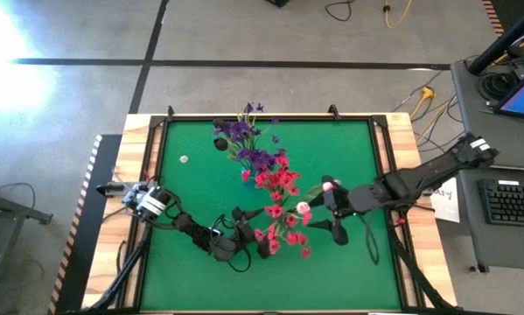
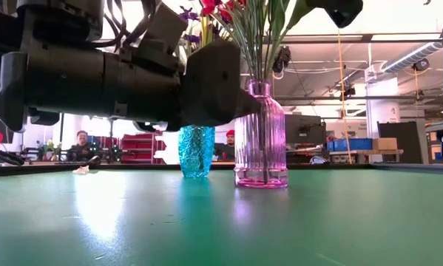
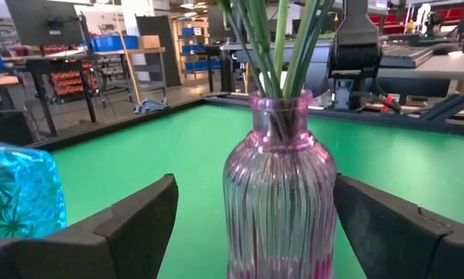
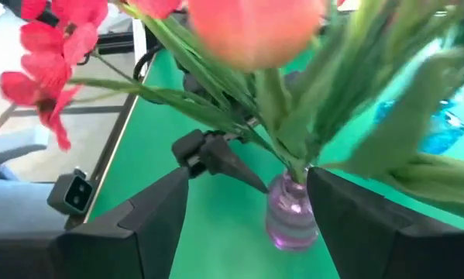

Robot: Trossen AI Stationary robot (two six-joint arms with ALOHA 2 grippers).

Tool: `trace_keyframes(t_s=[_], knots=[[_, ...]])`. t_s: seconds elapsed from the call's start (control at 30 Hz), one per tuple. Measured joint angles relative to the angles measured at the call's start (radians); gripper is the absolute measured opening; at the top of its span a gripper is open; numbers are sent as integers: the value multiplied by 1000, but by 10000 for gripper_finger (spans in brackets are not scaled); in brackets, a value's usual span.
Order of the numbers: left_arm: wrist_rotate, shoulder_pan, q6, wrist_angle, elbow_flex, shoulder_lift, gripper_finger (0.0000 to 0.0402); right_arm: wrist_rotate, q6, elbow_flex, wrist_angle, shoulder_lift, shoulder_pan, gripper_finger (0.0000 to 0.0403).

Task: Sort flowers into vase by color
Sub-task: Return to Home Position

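**A:** Where are the flowers?

**B:** Standing in glass near the middle of the desk (image 1: 349, 149). The purple blossoms (image 1: 244, 136) are over the blue vase (image 2: 197, 150). The red blossoms (image 1: 279, 184) and a pink tulip (image 4: 255, 27) rise from the purple vase (image 2: 261, 137) just beside it. I can't see any lying loose.

**A:** How would they handle, do you think?

**B:** Light as anything, I'd say. The stems (image 3: 282, 46) are thin and look springy, and the heads are soft and would crush. I'd pinch a stem partway down, well below the bloom. The vase worries me more. It's ribbed glass with a narrow neck and a tall bunch on top, so I reckon one knock could tip it.

**A:** And the left claw (image 3: 253, 190) is right at it.

**B:** It's spread wide and low over the desk, with its fingers (image 3: 139, 225) on either side of the purple vase. One finger is clearly off the glass. The other sits right at the vase's edge, and I can't tell whether it touches. It isn't pinching anything.

**A:** And the right claw (image 4: 247, 174)?

**B:** Also spread, and holding nothing. It hangs higher up beside the bunch, looking down through the leaves at the vase. If either one pulls away, I'd want it clear of those stems first.
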Motion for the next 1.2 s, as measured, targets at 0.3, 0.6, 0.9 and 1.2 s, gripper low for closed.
trace_keyframes(t_s=[0.3, 0.6, 0.9, 1.2], knots=[[-47, -18, 10, 0, 1, -7, 323, -19, 60, 47, -112, 69, 0, 258], [-186, -54, 95, 2, 2, -37, 323, -20, 121, 53, -204, 35, 0, 263], [-219, -76, 114, 39, -18, -84, 323, -20, 130, 52, -283, -31, 1, 260], [-80, -103, 133, 39, -154, -312, 323, -11, 76, 52, -279, -116, 16, 259]])
